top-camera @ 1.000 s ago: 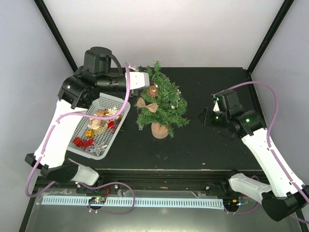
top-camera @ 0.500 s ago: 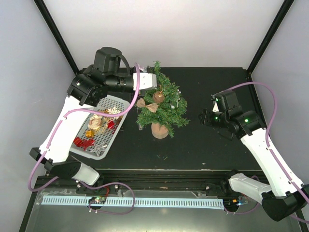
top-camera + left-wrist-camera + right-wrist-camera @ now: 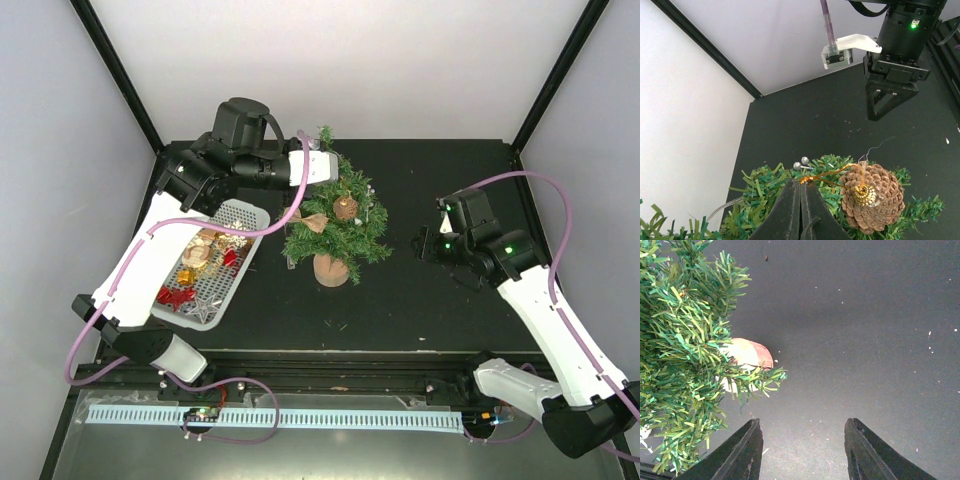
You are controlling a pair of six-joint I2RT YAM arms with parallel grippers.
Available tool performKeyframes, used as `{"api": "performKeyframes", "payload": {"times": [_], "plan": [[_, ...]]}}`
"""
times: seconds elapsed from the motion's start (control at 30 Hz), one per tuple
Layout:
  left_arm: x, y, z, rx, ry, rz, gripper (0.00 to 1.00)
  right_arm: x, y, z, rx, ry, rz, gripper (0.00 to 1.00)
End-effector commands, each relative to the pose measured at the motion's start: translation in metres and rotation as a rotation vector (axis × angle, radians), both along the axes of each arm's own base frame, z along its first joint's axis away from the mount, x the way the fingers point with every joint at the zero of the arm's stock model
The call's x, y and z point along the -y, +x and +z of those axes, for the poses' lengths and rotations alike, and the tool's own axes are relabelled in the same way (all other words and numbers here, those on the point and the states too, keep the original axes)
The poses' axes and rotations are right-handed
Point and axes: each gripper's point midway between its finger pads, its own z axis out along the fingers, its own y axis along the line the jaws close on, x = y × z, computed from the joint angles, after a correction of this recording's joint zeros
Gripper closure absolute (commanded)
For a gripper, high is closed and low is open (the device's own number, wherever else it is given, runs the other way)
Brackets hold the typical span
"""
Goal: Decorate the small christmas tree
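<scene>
The small christmas tree point(image 3: 338, 225) stands mid-table on its round tan wooden base point(image 3: 331, 269); a tan bow point(image 3: 314, 221) hangs on its left side. My left gripper point(image 3: 336, 178) is above the treetop, shut on the gold loop point(image 3: 820, 176) of a brown pinecone ornament point(image 3: 871, 197), which hangs against the upper branches point(image 3: 346, 208). My right gripper point(image 3: 428, 243) is open and empty to the right of the tree, low over the table. In the right wrist view the tree point(image 3: 680, 345) and its base point(image 3: 746, 356) lie left of the fingers point(image 3: 742, 452).
A grey mesh basket point(image 3: 169, 308) left of the tree holds several ornaments, red and gold point(image 3: 205, 258). The black table point(image 3: 420, 300) ends at white walls. Silver beads point(image 3: 801, 163) sit in the branches.
My left gripper has moved right from beside the tree's left side to over the treetop, carrying the pinecone ornament onto the upper branches. The right arm has not moved.
</scene>
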Motion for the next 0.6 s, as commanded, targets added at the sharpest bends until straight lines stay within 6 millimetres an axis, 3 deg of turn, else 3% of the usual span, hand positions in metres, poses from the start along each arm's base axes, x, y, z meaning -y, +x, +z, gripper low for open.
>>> {"api": "performKeyframes", "payload": {"times": [0.0,0.23,0.57], "plan": [[0.003,0.001,0.008,0.029,-0.020,0.006,0.99,0.005,0.002,0.006,0.035,0.000,-0.016,0.54],[0.002,0.004,0.006,0.026,-0.016,0.019,0.98,0.005,0.000,0.006,0.034,0.002,-0.017,0.54],[-0.008,-0.012,0.000,0.021,0.009,0.004,0.98,0.007,-0.003,0.003,0.031,0.005,-0.023,0.54]]}}
